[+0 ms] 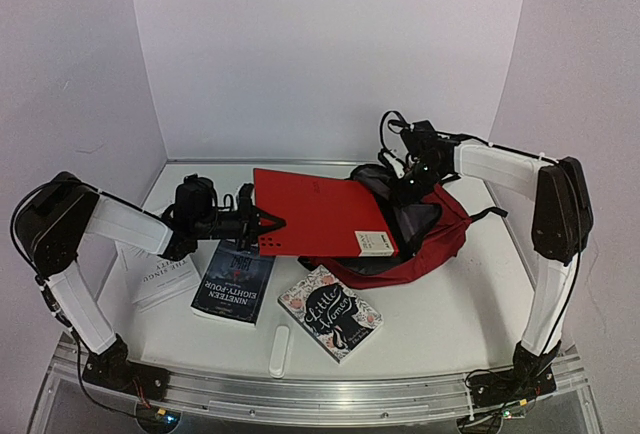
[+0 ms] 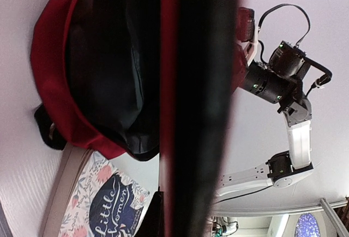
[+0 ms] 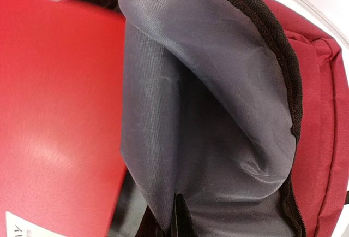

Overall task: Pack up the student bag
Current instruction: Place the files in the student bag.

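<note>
left claw [image 1: 262,222]: pinching red folder [image 1: 320,212] | right claw [image 1: 410,182]: pinching student bag [image 1: 445,229] flap (mouth held agape) | advice: slide folder in flat, low

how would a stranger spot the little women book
Find the dark red student bag, the largest thing in view. Just in front of it, nearer the viewer, lies a tilted book. Its pale floral cover with a dark oval sets it apart from the dark blue book on its left.
</note>
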`<state>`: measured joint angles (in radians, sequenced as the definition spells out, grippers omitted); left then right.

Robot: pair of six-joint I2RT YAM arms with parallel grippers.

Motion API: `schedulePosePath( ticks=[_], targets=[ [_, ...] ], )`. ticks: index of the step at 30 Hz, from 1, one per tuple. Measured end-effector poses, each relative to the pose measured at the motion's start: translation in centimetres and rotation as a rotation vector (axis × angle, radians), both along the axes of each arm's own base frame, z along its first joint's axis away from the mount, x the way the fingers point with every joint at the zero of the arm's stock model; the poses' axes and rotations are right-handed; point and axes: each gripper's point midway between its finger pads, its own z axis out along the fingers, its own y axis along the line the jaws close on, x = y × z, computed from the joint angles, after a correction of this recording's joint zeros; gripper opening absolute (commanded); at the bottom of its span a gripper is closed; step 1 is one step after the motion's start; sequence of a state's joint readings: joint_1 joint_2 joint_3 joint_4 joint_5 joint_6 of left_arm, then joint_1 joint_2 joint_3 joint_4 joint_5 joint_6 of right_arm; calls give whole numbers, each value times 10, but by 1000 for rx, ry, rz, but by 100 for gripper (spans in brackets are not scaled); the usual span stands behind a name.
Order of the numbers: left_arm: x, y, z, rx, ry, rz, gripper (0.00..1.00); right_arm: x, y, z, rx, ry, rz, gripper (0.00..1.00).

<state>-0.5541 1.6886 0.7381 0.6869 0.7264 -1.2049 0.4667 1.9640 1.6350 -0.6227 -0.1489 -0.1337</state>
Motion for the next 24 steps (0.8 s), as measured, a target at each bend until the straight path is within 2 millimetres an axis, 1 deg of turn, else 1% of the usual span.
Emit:
schedulePosePath(
  ticks=[2, 5, 9, 12, 15, 19, 21, 24],
  targets=[
    [9, -4, 4, -2, -11, 12, 0, -1, 0, -1, 3, 4, 2, 0],
    [18, -7, 3, 5, -11, 28, 0, -1, 1, 0, 11, 5, 5, 0],
    [26, -16, -13, 19, 16, 32, 0, -3, 4, 1, 30, 15, 5, 0],
    [27, -26, -29, 23, 43, 27, 0, -3, 7, 5, 53, 24, 0, 0],
    [23, -41, -41, 11, 57, 19, 0, -2, 12, 14, 84, 25, -11, 0],
    [20, -61, -48, -20, 55, 13, 0, -1, 17, 20, 120, 29, -19, 0],
    [24, -68, -49, -33, 51, 19, 0, -1, 18, 21, 129, 36, -22, 0],
    [37, -80, -46, -62, 32, 36, 0, -2, 18, 21, 136, 41, -27, 0]
  ],
)
